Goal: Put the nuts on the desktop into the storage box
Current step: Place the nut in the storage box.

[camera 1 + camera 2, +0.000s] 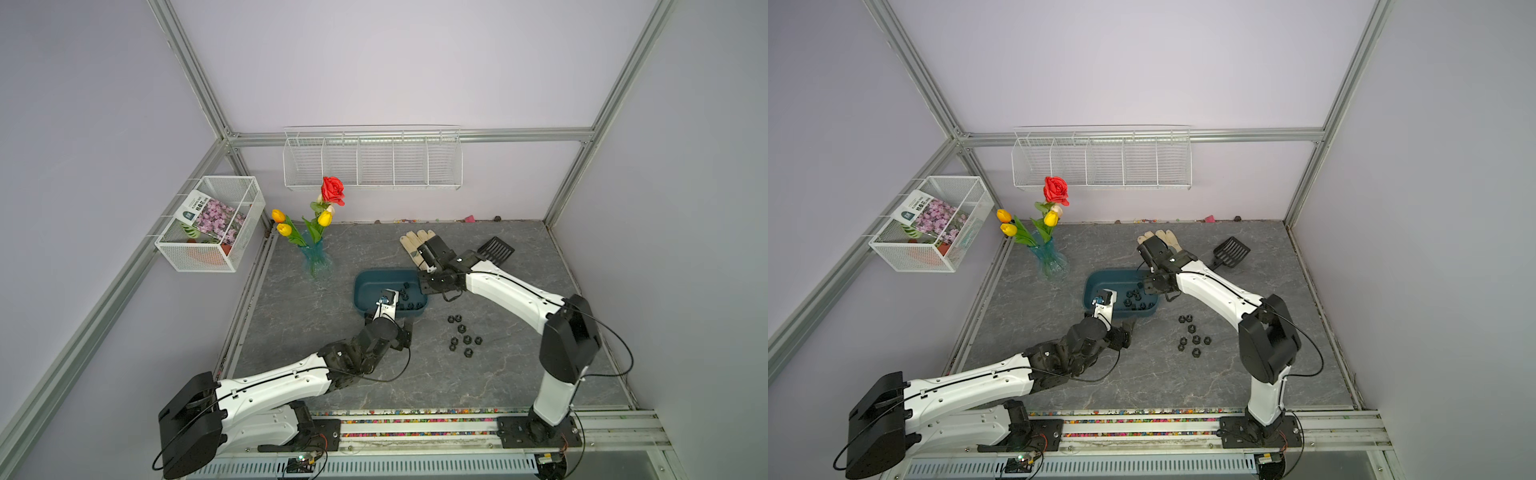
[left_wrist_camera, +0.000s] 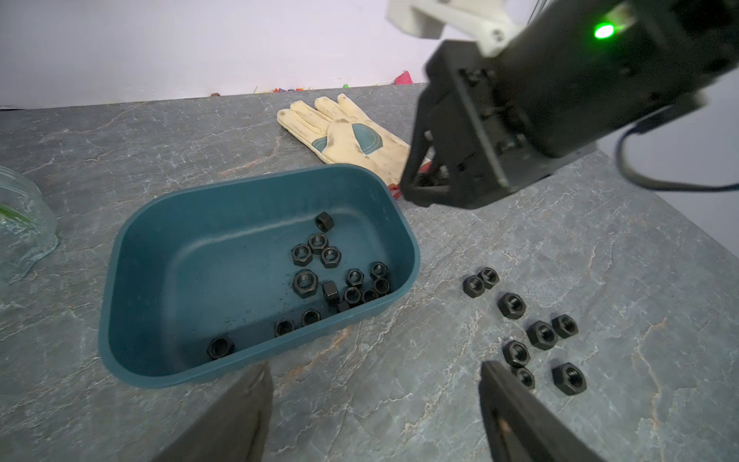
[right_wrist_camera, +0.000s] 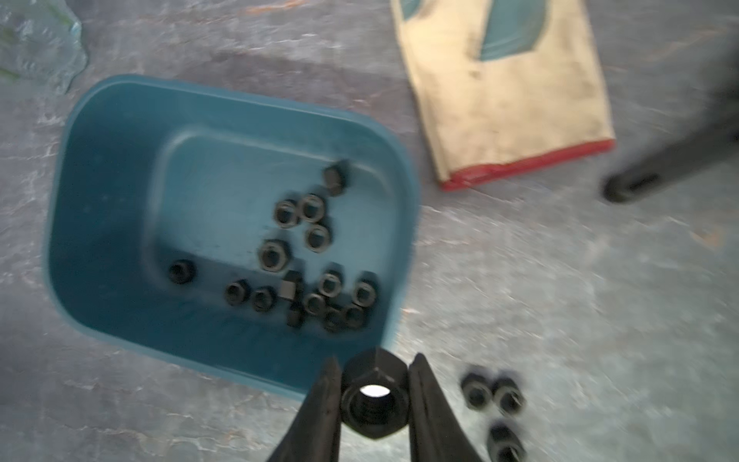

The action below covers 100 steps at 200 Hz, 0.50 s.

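Starting at the left wall, a white mesh basket (image 1: 189, 255) hangs there with a flower-print packet (image 1: 216, 218) inside, well apart from the work. Next along, a blue glass vase (image 1: 316, 259) of tulips and a red rose stands on the desk (image 1: 498, 374) near its back left corner.

Now the storage box (image 1: 370, 286), sitting mid-desk. On its floor I count about fifteen nuts (image 2: 306, 282), most bunched toward its right end.

My left arm reaches in from the front. The left fingers (image 2: 516, 404) are spread wide with nothing between them, just in front of the box's near wall.

Across to the right fingers (image 3: 428, 408): clenched on a single nut (image 3: 374, 400), its hole facing the wrist camera, poised by the box's right-hand rim.

To the right of the box, eight loose nuts (image 1: 463, 336) lie scattered on the bare desk, apart from the box.

Behind the box lies a cream work glove (image 2: 352, 136), its red cuff just beside the box's back right corner. Furthest right, a black slotted scoop (image 1: 494, 249) rests flat.
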Each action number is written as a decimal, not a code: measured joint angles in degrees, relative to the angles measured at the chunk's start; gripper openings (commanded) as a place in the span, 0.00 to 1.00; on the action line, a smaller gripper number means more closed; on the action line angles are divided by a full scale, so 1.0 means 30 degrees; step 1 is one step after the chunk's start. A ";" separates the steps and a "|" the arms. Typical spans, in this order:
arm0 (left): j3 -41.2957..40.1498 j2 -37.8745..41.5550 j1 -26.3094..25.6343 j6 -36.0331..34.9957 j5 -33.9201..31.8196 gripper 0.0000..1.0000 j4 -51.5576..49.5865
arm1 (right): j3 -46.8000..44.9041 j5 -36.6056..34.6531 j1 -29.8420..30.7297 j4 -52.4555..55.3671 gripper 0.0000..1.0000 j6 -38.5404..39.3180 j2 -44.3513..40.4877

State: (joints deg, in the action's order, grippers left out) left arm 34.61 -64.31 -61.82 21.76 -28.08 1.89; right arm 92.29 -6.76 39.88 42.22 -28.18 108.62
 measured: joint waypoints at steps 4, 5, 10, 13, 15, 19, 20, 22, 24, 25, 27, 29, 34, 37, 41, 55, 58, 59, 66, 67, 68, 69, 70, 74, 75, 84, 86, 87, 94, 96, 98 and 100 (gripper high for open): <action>-0.0029 0.0044 0.0058 0.0000 -0.0007 0.83 0.0029 | 0.0408 -0.0007 0.0109 0.0109 0.18 0.0051 0.0372; -0.0044 0.0058 0.0080 0.0000 0.0000 0.83 0.0036 | 0.0481 0.0007 0.0124 0.0109 0.18 0.0058 0.0444; -0.0087 0.0087 0.0153 0.0000 0.0000 0.83 0.0066 | 0.0954 0.0109 0.0233 0.0197 0.18 0.0124 0.0896; -0.0117 0.0109 0.0189 0.0000 0.0000 0.83 0.0080 | 0.1260 0.0226 0.0291 0.0211 0.18 0.0146 0.1224; -0.0138 0.0117 0.0219 0.0000 0.0000 0.83 0.0102 | 0.1464 0.0226 0.0342 0.0277 0.18 0.0197 0.1413; -0.0182 0.0131 0.0270 0.0000 0.0000 0.83 0.0131 | 0.1770 0.0284 0.0379 0.0335 0.18 0.0219 0.1734; -0.0189 0.0138 0.0277 0.0000 0.0000 0.83 0.0131 | 0.1887 0.0335 0.0408 0.0357 0.18 0.0226 0.1858; -0.0211 0.0146 0.0306 0.0000 0.0000 0.83 0.0146 | 0.2076 0.0335 0.0437 0.0393 0.18 0.0255 0.2025; -0.0240 0.0153 0.0335 0.0000 0.0000 0.83 0.0175 | 0.2186 0.0342 0.0452 0.0401 0.18 0.0277 0.2135; -0.0255 0.0153 0.0350 0.0000 0.0000 0.83 0.0189 | 0.2295 0.0393 0.0459 0.0401 0.18 0.0284 0.2266; -0.0284 0.0160 0.0379 0.0007 0.0000 0.83 0.0211 | 0.2477 0.0444 0.0481 0.0430 0.18 0.0306 0.2455; -0.0313 0.0175 0.0401 0.0007 0.0000 0.83 0.0233 | 0.2594 0.0437 0.0503 0.0452 0.18 0.0306 0.2572; -0.0393 0.0189 0.0474 0.0007 0.0000 0.83 0.0277 | 0.3038 0.0554 0.0546 0.0546 0.18 0.0364 0.3038; -0.0430 0.0204 0.0503 0.0000 0.0000 0.83 0.0270 | 0.3264 0.0583 0.0568 0.0597 0.18 0.0408 0.3249; -0.0488 0.0211 0.0554 0.0007 0.0007 0.83 0.0291 | 0.3570 0.0692 0.0576 0.0619 0.18 0.0437 0.3592; -0.0707 0.0211 0.0765 0.0007 0.0036 0.83 0.0423 | 0.4503 0.0947 0.0597 0.0758 0.18 0.0656 0.4590; -0.0743 0.0211 0.0801 0.0007 0.0073 0.83 0.0423 | 0.4743 0.1027 0.0597 0.0794 0.18 0.0685 0.4823; -0.0758 0.0211 0.0809 0.0007 0.0087 0.83 0.0423 | 0.4787 0.1056 0.0597 0.0801 0.18 0.0707 0.4874; -0.0860 0.0211 0.0918 0.0007 0.0168 0.83 0.0437 | 0.5217 0.1253 0.0597 0.0845 0.18 0.0772 0.5348; -0.0882 0.0211 0.0940 0.0007 0.0182 0.83 0.0444 | 0.5297 0.1290 0.0597 0.0860 0.18 0.0787 0.5435; -0.0896 0.0211 0.0954 0.0007 0.0197 0.83 0.0459 | 0.5333 0.1282 0.0597 0.0860 0.18 0.0787 0.5472; -0.0918 0.0211 0.0976 0.0007 0.0219 0.83 0.0474 | 0.5413 0.1290 0.0597 0.0874 0.18 0.0794 0.5544; -0.0925 0.0211 0.0991 0.0007 0.0226 0.83 0.0481 | 0.5450 0.1304 0.0597 0.0874 0.18 0.0801 0.5595; -0.0998 0.0211 0.1035 0.0007 0.0270 0.83 0.0517 | 0.5683 0.1406 0.0597 0.0889 0.18 0.0852 0.5865; -0.1013 0.0211 0.1042 0.0007 0.0277 0.83 0.0532 | 0.5719 0.1413 0.0597 0.0896 0.18 0.0852 0.5909; -0.1122 0.0211 0.1144 0.0007 0.0364 0.83 0.0605 | 0.6164 0.1625 0.0597 0.0947 0.18 0.0925 0.6404; -0.1151 0.0211 0.1166 0.0007 0.0372 0.83 0.0634 | 0.6237 0.1647 0.0597 0.0940 0.18 0.0925 0.6528; -0.1158 0.0211 0.1173 0.0007 0.0372 0.83 0.0641 | 0.6295 0.1690 0.0597 0.0947 0.18 0.0940 0.6608; -0.1253 0.0211 0.1253 0.0007 0.0401 0.83 0.0743 | 0.6535 0.1800 0.0597 0.1005 0.18 0.0998 0.6907; -0.1268 0.0211 0.1268 0.0007 0.0415 0.83 0.0765 | 0.6615 0.1814 0.0597 0.1035 0.18 0.1013 0.6980; -0.1290 0.0211 0.1290 0.0007 0.0444 0.83 0.0772 | 0.6681 0.1851 0.0597 0.1049 0.18 0.1042 0.7067; -0.1311 0.0211 0.1311 0.0007 0.0459 0.83 0.0794 | 0.6747 0.1880 0.0597 0.1056 0.18 0.1071 0.7176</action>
State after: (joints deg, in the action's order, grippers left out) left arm 30.68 -63.68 -57.89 21.78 -26.70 4.27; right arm 112.53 -1.13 41.67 45.39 -24.97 130.15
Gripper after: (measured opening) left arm 0.831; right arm 0.273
